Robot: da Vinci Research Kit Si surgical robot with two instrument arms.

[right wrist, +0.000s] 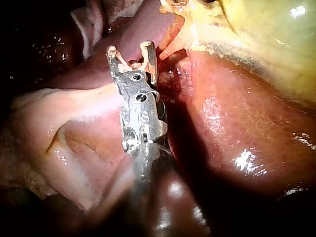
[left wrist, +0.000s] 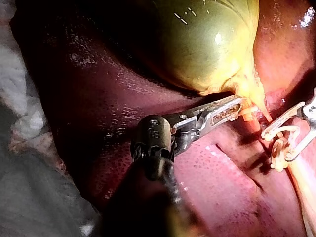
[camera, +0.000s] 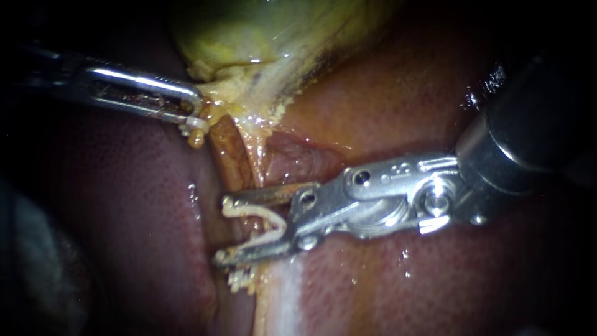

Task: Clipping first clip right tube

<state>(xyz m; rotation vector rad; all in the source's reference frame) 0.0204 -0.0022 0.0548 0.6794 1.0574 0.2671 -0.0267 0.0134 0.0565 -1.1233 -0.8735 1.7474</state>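
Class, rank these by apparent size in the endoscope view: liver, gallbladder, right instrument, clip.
1. liver
2-3. gallbladder and right instrument: they look alike, and the instrument seems nearer the camera, so unranked
4. clip

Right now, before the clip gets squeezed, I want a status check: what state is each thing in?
left instrument: jaws shut on the gallbladder at its narrow end.
right instrument: jaws spread, holding the clip.
clip: open, not yet closed on anything.
tube: a clip already on it, just below the spread jaws.
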